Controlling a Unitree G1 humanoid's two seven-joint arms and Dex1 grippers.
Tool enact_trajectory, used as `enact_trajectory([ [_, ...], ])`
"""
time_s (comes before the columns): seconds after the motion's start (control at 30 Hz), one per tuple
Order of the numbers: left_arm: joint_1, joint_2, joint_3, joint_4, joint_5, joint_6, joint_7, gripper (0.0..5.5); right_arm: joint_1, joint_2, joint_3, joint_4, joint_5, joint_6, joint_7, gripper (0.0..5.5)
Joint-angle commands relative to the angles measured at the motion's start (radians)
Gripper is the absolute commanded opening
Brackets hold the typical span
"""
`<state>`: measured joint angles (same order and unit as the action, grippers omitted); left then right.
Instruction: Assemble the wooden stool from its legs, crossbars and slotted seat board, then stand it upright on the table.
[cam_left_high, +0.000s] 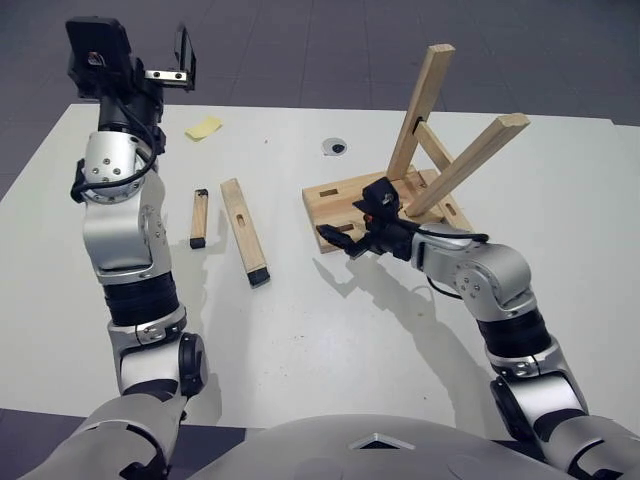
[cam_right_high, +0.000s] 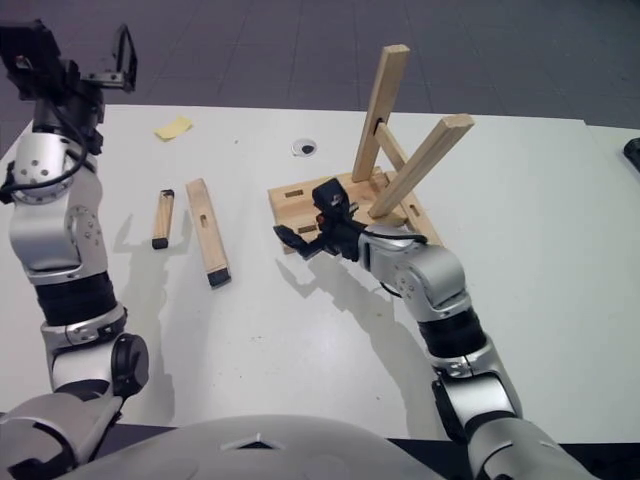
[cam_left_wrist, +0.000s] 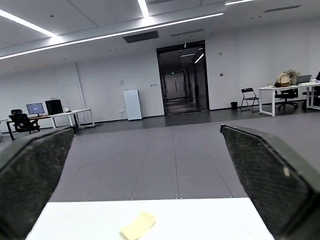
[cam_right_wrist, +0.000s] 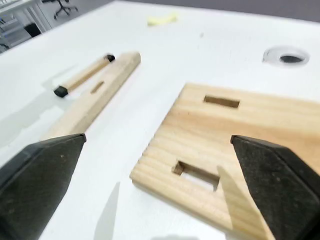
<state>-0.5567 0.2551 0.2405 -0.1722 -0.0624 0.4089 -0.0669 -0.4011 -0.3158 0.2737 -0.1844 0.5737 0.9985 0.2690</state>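
The seat board (cam_left_high: 335, 198) is laid flat on the white table (cam_left_high: 300, 330), to the right of the middle; two legs (cam_left_high: 422, 105) are stood in its right part, both tilted up and away to the right, and a crossbar (cam_left_high: 436, 147) is set between them low down; two slots (cam_right_wrist: 221, 102) at the board's left end are seen to be bare. The right gripper (cam_right_wrist: 157, 145) is held low at that left end, by the near corner, its fingers (cam_right_wrist: 45, 175) spread wide with nothing pinched between them; whether the board is touched cannot be told. A loose leg (cam_left_high: 245, 230) is laid on the table well left of the board, a slot cut in its upper face and its near end dark; just beside it, farther left, a short bar (cam_left_high: 199, 218) with black tips is laid roughly parallel, apart from the leg. The left gripper (cam_left_wrist: 148, 150) is raised high above the table's far left corner, turned outward toward the room, its fingers (cam_left_wrist: 265, 175) parted and nothing held. A yellow note (cam_left_high: 203, 127) is stuck to the table near the far edge, below that gripper; a round cable hole (cam_left_high: 337, 147) is set in the tabletop between the note and the standing legs, just beyond the board's far left corner.
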Motion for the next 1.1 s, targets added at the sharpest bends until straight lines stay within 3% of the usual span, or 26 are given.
enact_trajectory([
  [0.03, -0.006, -0.029, -0.035, -0.017, 0.006, 0.040, 0.036, 5.40, -0.025, 0.027, -0.057, 0.009, 0.029, 0.123, 0.003, 5.39],
  [0.57, 0.037, -0.087, -0.059, -0.013, 0.007, 0.072, 0.115, 5.40, -0.147, 0.041, -0.004, 0.125, -0.054, 0.258, 0.073, 5.39],
  [0.8, 0.032, -0.102, -0.025, 0.002, -0.003, 0.104, 0.172, 5.40, -0.293, -0.029, 0.189, 0.222, -0.114, 0.262, 0.249, 5.39],
  [0.97, 0.036, -0.113, 0.006, 0.011, -0.006, 0.123, 0.215, 5.40, -0.340, -0.107, 0.351, 0.222, -0.175, 0.098, 0.477, 5.39],
  [1.1, 0.041, -0.114, 0.025, 0.018, -0.002, 0.135, 0.235, 5.40, -0.318, -0.211, 0.439, 0.090, -0.214, -0.071, 0.673, 5.39],
])
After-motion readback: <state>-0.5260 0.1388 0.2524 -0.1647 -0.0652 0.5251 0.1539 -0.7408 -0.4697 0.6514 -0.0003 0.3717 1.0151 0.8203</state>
